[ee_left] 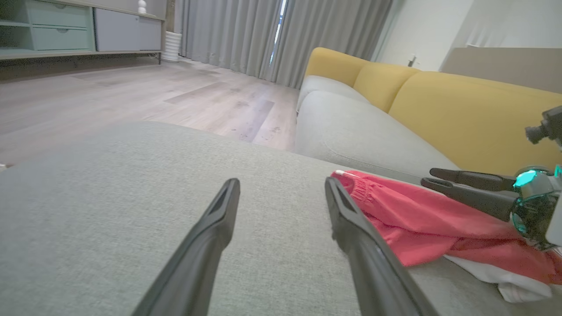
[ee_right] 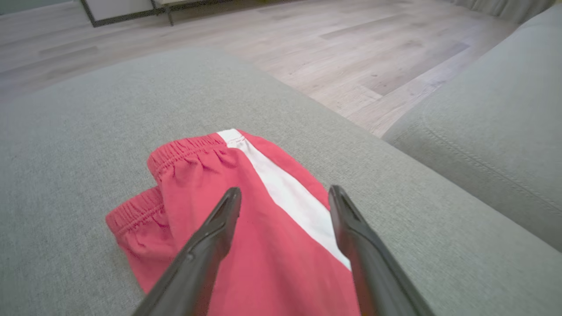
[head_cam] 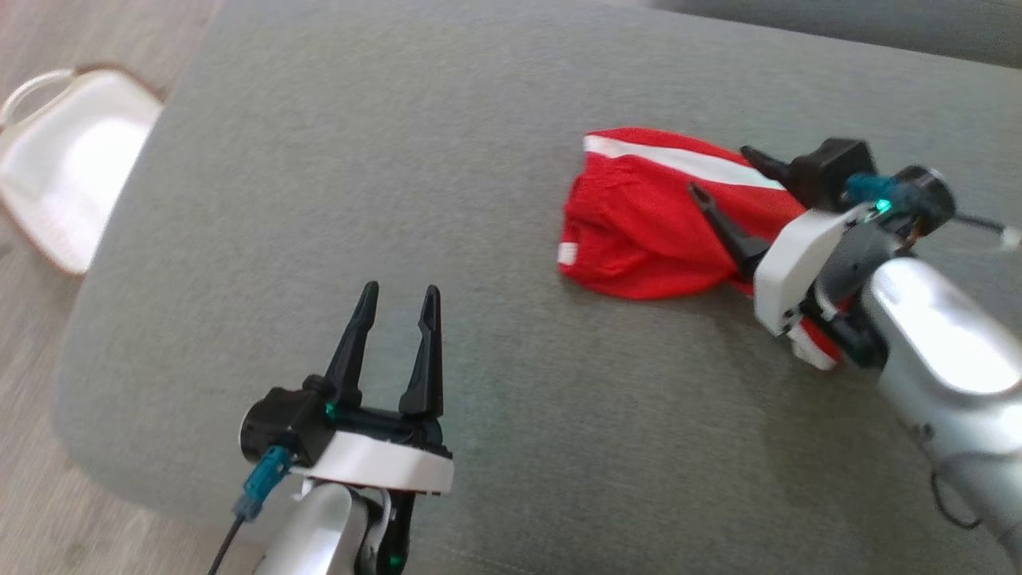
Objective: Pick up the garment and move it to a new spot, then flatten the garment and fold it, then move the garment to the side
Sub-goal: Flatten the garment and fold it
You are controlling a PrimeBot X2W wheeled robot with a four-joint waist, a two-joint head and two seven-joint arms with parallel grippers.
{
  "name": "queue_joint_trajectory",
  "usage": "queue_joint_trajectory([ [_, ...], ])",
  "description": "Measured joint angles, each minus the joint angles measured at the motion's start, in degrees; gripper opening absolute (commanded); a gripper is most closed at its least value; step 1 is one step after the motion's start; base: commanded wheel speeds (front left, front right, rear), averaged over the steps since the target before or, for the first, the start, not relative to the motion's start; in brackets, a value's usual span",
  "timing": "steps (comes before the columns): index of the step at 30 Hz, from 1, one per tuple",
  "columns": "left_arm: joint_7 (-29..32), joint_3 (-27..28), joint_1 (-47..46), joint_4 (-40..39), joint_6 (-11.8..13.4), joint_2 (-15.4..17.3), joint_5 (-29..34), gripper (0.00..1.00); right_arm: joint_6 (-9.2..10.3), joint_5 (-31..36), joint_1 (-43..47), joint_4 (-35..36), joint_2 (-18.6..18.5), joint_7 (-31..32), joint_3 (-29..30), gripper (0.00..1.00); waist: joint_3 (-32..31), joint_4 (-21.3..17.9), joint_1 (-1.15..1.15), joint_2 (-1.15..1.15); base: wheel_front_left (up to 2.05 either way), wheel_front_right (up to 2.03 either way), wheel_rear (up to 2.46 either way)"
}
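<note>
A pair of red shorts (head_cam: pixel 639 231) with a white side stripe lies folded on the grey cushion (head_cam: pixel 399 200), right of centre. My right gripper (head_cam: pixel 722 172) hangs open just above the shorts (ee_right: pixel 263 228), its fingers spread over the red cloth and the stripe, holding nothing. My left gripper (head_cam: pixel 398 299) stands open over bare cushion at the lower left, well apart from the garment. In the left wrist view the shorts (ee_left: pixel 417 219) lie to the right of my open left gripper (ee_left: pixel 281 186), with the right gripper (ee_left: pixel 432 180) above them.
A white basket (head_cam: pixel 68 164) sits on the wooden floor off the cushion's left edge. A grey and yellow sofa (ee_left: pixel 395 114) stands beyond the cushion, right up against it. The cushion's rounded left edge (head_cam: pixel 88 319) drops to the floor.
</note>
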State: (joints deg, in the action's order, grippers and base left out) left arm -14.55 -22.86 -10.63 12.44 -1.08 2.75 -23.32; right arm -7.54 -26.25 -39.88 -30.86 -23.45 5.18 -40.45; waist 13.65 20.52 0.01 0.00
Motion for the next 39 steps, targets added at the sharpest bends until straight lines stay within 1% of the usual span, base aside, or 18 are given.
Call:
queue_joint_trajectory([
  [3, 0.00, -0.43, -0.61, -0.42, 1.14, -0.03, -0.96, 1.00, 0.00, -2.54, -2.55, -3.36, -1.23, 0.14, -2.33, 1.00, 0.92, 2.05, -0.01, 0.00, 0.00, 0.00, 0.00],
  [10, 0.00, -1.34, -1.07, -1.08, 1.85, -0.10, -1.51, 1.00, 0.00, -6.81, -5.41, -9.15, -2.94, 0.15, -9.13, 1.00, 2.61, 5.56, -0.01, 0.00, 0.00, 0.00, 0.00],
  [11, 0.00, -1.37, -1.08, -1.11, 1.94, -0.10, -1.62, 1.00, 0.00, -7.36, -5.73, -9.85, -3.02, 0.15, -9.72, 0.83, 2.77, 5.83, -0.01, 0.00, 0.00, 0.00, 0.00],
  [12, 0.00, -1.47, -1.08, -1.15, 2.16, -0.10, -2.00, 1.00, 0.00, -7.95, -6.08, -10.59, -3.08, 0.14, -10.39, 0.00, 2.88, 6.05, -0.01, 0.00, 0.00, 0.00, 0.00],
  [14, 0.00, -1.57, -1.08, -1.21, 2.36, -0.10, -2.11, 1.00, 0.00, -8.72, -6.78, -11.24, -3.32, -0.33, -11.45, 0.00, 3.04, 6.27, -0.01, 0.00, 0.00, 0.00, 0.00],
  [18, 0.00, -2.13, -1.08, -1.22, 2.67, -0.10, -2.52, 1.00, 0.01, -9.03, -8.86, -13.60, -3.44, -4.33, -11.61, 0.00, 3.00, 6.13, -0.01, 0.00, 0.00, 0.00, 0.00],
  [23, 0.00, -2.23, -1.09, -1.19, 2.68, -0.10, -2.50, 1.00, 0.00, -7.66, -13.78, -17.63, -3.23, -11.01, -9.12, 0.00, 2.13, 5.31, -0.01, 0.00, 0.00, 0.00, 0.00],
  [24, 0.00, -2.23, -1.09, -1.19, 2.68, -0.10, -2.50, 1.00, 0.00, -7.66, -13.78, -17.63, -3.23, -11.01, -9.12, 0.00, 2.13, 5.31, -0.01, 0.00, 0.00, 0.00, 0.00],
  [29, 0.00, -1.78, -1.07, -0.86, 2.67, -0.10, -2.29, 1.00, 0.00, -4.81, -19.70, -22.85, -2.18, -16.63, -4.04, 0.00, 0.31, 4.34, -0.01, 0.00, 0.00, 0.00, 0.00],
  [33, 0.00, -1.04, -0.81, -0.55, 2.60, -0.10, -1.56, 1.00, 0.01, -1.94, -24.30, -25.28, -1.54, -18.67, 0.23, 0.00, -1.87, 3.45, -0.02, 0.00, 0.00, 0.00, 0.00],
  [36, 0.00, -0.41, -0.46, -0.59, 2.57, -0.10, -0.80, 1.00, 0.01, 0.33, -26.59, -25.02, -0.75, -19.49, 2.34, 0.00, -3.55, 2.75, -0.02, 0.00, 0.00, 0.00, 0.00],
  [39, 0.00, 0.90, 0.12, -1.19, 2.56, -0.09, -0.80, 1.00, 0.00, 2.87, -26.49, -22.37, -0.33, -19.54, 4.24, 0.00, -4.99, 2.07, -0.02, 0.00, 0.00, 0.00, 0.00],
])
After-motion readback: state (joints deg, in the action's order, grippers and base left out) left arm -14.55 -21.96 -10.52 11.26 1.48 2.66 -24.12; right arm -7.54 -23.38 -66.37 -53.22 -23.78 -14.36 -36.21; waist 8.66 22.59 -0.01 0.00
